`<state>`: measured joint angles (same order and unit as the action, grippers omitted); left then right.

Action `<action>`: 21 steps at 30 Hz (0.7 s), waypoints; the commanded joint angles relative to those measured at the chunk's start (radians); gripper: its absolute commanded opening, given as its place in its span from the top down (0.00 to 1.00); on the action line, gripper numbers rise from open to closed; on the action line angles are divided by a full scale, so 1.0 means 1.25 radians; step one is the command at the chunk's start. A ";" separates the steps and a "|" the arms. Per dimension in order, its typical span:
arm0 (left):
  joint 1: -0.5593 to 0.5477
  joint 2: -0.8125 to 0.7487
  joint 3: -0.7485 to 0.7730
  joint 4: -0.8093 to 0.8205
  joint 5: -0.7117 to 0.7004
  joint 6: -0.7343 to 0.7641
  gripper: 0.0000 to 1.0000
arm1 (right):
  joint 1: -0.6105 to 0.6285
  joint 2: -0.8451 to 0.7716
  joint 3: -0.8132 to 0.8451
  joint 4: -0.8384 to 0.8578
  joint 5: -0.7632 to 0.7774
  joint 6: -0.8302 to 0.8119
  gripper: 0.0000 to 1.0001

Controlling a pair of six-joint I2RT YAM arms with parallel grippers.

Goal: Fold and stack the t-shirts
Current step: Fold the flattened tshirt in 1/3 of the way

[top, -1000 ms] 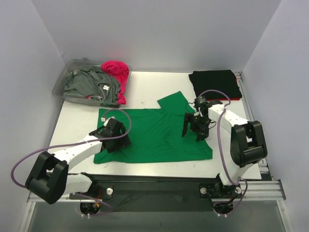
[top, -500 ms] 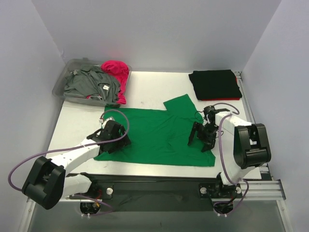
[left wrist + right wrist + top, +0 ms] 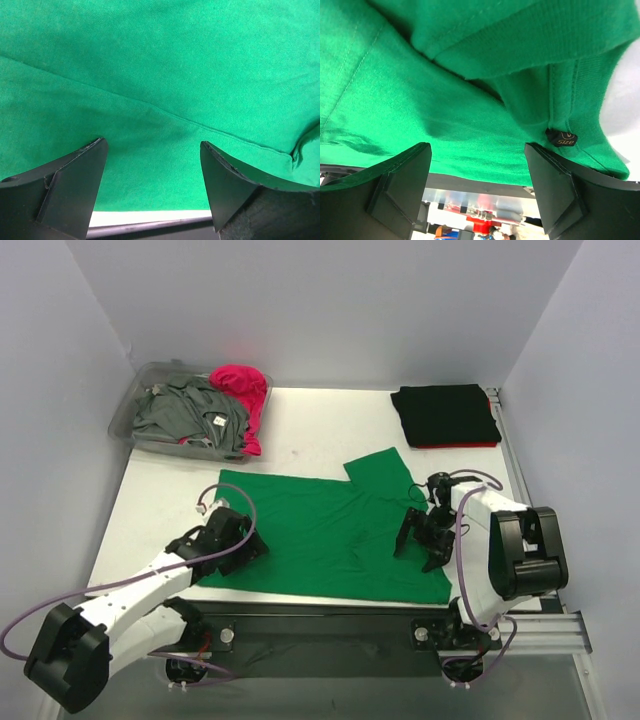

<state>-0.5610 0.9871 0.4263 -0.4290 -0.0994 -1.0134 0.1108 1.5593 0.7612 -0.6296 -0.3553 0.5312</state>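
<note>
The bright green t-shirt (image 3: 320, 530) lies spread flat along the table's near edge, one sleeve pointing toward the back. My left gripper (image 3: 228, 545) rests on its left part. In the left wrist view (image 3: 152, 142) its jaws are wide apart over flat green cloth (image 3: 160, 75). My right gripper (image 3: 425, 540) rests on the shirt's right part, jaws also wide apart (image 3: 477, 145) over bunched green cloth (image 3: 445, 100) beside a black size tag (image 3: 561, 137). The black t-shirt (image 3: 445, 412) lies folded at the back right. The grey t-shirt (image 3: 185, 410) and the pink t-shirt (image 3: 243, 385) lie crumpled at the back left.
A clear plastic bin (image 3: 118, 425) at the back left holds the grey and pink shirts. The shirt's hem lies close to the table's near edge (image 3: 150, 217). Walls close off the left, back and right sides.
Both grippers have moved toward the near edge, and the green shirt has slid with them, nearer and a little to the right.
</note>
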 commanded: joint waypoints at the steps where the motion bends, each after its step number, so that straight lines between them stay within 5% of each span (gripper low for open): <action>1: -0.024 -0.029 -0.040 -0.151 0.008 -0.053 0.13 | -0.005 -0.021 -0.019 -0.051 0.047 0.003 0.21; 8: -0.057 -0.094 -0.018 -0.209 -0.008 -0.079 0.13 | -0.004 -0.068 -0.008 -0.074 0.050 0.007 0.21; 21: -0.047 -0.091 0.276 -0.323 -0.073 0.050 0.10 | 0.011 -0.201 0.251 -0.217 0.093 0.005 0.21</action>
<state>-0.6281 0.8616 0.6922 -0.8001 -0.1535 -1.0252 0.1131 1.3430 0.9764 -0.7971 -0.2798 0.5343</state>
